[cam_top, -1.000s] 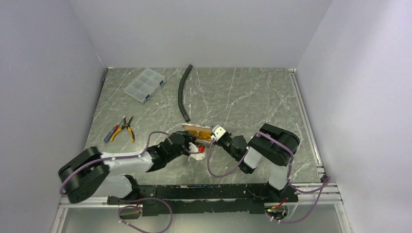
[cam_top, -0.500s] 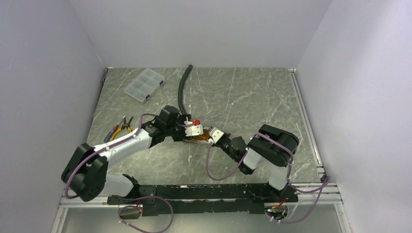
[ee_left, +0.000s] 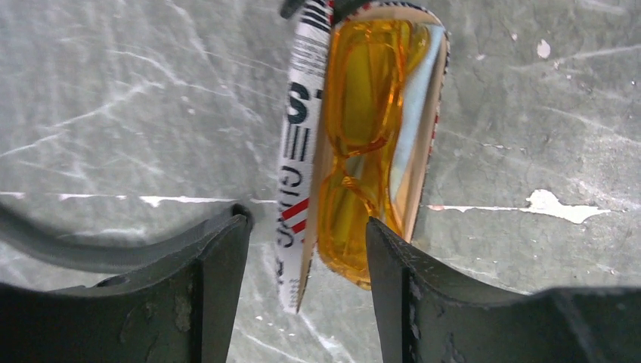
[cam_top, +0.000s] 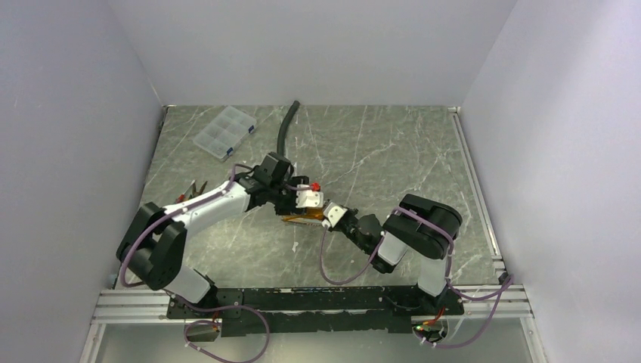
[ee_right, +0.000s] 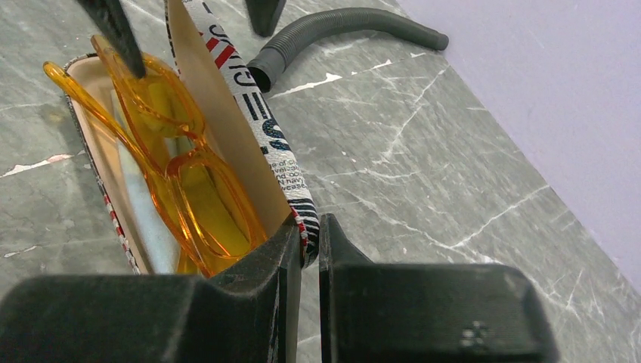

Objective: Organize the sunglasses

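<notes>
Near the middle of the marble-patterned table [cam_top: 393, 151], the sunglasses [ee_left: 363, 113] lay inside an opened printed pouch [ee_left: 302, 91], their amber lenses side by side against its pale lining. A light-blue cloth [ee_right: 140, 204] lay in the pouch beneath them.

The right gripper [ee_right: 306, 242] was clamped on the near corner of the pouch's upper flap, its two fingers pressed together with only the flap's edge between them, holding that flap raised and the pouch spread open. The lower half of the pouch rested flat on the table.

The left gripper [ee_left: 308, 223] hung over the far end of the pouch with its fingers [ee_left: 219, 280] spread wide. One finger stood outside the raised flap. The other stood at the outer rim of the sunglasses' end lens, so that both flap and lens end lay between the jaws. Whether that finger touched the frame could not be told.

A grey corrugated hose [ee_right: 340, 26] lay on the table just beyond the pouch. A clear compartment box [cam_top: 224, 130] sat well apart, towards the far left corner.
</notes>
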`<state>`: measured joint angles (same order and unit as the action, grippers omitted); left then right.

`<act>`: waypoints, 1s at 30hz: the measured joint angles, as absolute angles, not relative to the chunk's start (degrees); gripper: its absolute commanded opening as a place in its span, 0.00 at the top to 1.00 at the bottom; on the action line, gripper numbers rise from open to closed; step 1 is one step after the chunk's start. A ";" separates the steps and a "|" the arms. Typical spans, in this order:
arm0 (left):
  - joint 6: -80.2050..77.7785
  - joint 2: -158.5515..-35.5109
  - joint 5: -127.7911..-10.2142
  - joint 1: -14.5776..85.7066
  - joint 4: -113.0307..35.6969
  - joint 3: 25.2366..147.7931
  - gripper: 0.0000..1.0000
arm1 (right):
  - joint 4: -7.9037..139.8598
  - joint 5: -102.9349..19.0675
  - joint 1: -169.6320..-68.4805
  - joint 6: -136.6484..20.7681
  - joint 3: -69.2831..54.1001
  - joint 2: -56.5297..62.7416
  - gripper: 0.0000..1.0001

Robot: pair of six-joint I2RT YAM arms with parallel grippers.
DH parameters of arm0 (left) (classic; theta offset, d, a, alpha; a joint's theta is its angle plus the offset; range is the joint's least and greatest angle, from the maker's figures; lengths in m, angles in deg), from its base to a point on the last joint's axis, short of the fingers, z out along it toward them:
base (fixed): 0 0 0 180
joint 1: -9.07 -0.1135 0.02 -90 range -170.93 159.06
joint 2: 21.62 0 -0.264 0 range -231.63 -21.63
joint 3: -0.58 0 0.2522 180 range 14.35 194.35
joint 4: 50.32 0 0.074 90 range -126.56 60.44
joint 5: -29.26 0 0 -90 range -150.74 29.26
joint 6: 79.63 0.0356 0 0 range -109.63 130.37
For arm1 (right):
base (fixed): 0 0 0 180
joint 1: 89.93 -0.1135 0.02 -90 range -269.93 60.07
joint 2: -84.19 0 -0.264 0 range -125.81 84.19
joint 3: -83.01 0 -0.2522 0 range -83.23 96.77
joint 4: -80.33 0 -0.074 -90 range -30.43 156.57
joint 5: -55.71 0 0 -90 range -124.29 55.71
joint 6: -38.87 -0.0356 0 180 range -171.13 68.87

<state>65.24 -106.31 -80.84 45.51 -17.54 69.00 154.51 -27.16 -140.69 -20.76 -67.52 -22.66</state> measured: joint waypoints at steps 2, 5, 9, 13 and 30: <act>66.18 -108.45 -81.06 45.51 -16.42 69.50 0.43 | 154.54 -27.13 -140.71 -20.56 -67.52 -22.86 1.00; 67.14 -111.25 -81.45 45.45 -15.53 70.07 0.54 | 154.51 -27.13 -140.71 -20.30 -67.54 -22.99 1.00; 67.64 -111.93 -81.54 45.23 -15.31 70.99 0.68 | 154.54 -27.09 -140.85 -19.95 -67.54 -23.10 1.00; 67.53 -111.80 -81.36 45.18 -16.16 70.81 0.83 | 154.54 -26.85 -141.04 -19.64 -67.54 -23.34 1.00; 63.90 -101.41 -71.29 49.97 -38.43 52.76 0.97 | 154.54 -27.72 -141.65 -21.37 -67.70 -23.45 0.77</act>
